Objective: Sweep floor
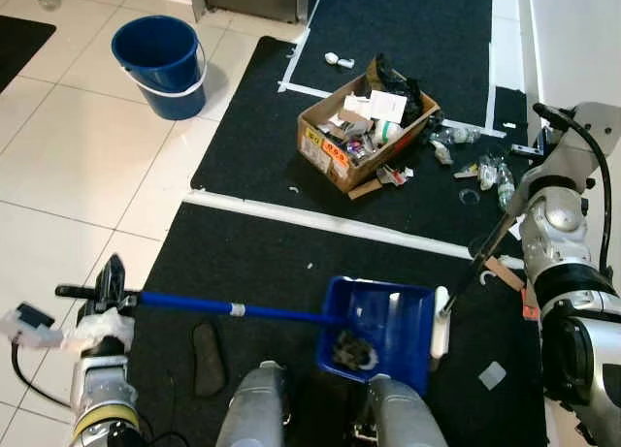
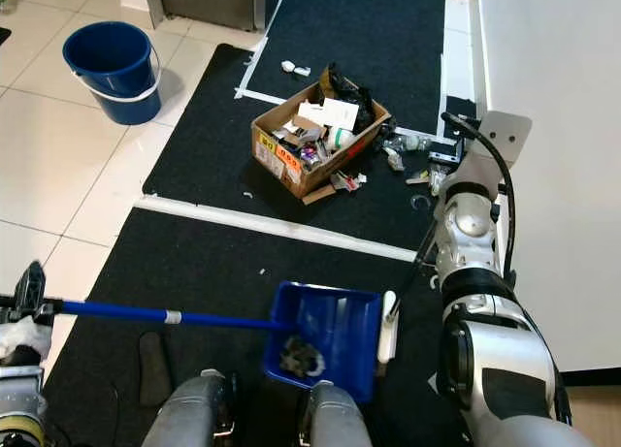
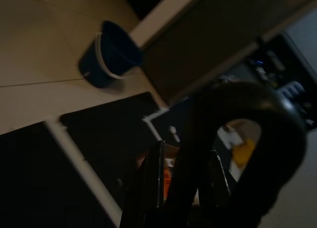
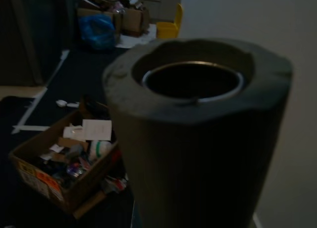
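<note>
The left gripper (image 1: 109,294) is clamped on the blue dustpan (image 1: 383,331) handle; whether the right gripper's fingers grip the broom (image 1: 466,287) I cannot tell.

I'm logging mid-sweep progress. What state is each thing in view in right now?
Dustpan: flat on the dark mat, debris inside.
Dustpan handle: held by the left claw.
Broom: tilted, head beside the dustpan, pole held by the right arm.
Cardboard box: open, full of rubbish.
Litter: loose on the mat beside the box.
Blue bucket: upright on the tiles.
</note>
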Robot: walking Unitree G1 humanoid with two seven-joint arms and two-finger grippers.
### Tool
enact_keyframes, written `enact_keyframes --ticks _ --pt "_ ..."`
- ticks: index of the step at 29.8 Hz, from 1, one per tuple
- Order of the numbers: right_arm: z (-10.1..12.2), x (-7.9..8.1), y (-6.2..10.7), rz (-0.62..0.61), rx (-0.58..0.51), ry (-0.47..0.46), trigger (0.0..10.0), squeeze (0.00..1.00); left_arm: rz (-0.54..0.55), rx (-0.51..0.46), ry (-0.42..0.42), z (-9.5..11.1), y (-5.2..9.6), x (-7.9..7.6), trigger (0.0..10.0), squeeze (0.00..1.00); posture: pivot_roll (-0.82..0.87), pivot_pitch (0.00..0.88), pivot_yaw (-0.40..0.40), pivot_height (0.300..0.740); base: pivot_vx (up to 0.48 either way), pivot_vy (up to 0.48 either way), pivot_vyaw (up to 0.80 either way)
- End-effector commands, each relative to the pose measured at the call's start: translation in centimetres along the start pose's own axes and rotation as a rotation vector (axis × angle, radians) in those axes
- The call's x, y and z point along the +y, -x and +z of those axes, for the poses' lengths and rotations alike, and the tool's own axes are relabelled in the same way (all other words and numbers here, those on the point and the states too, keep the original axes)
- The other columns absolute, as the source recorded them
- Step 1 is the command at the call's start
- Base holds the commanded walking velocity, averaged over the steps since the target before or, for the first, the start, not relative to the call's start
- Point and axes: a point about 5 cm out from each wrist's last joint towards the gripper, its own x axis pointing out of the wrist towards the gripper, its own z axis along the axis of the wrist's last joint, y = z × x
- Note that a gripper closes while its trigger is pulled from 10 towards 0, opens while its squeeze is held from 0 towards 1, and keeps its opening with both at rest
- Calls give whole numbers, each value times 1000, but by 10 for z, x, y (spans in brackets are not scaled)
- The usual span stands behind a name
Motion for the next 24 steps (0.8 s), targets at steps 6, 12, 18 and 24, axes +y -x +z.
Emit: enact_keyframes --ticks 6,12,18,24 --pt "-26 -10 12 -28 90 16 10000 0 44 -56 -43 15 -13 0 10000 0 169 88 -114 740 0 0 0" --pt "-37 -3 18 0 127 10 10000 0 25 -87 -100 34 -36 -8 10000 0 179 69 -109 740 0 0 0" --pt "-47 -1 24 8 172 -8 10000 0 -37 -96 -124 43 -59 -24 10000 0 188 50 -100 740 0 0 0" --pt "-62 -1 32 -14 257 -87 10000 0 -136 -13 -143 22 -77 -47 10000 0 204 25 -85 740 0 0 0"
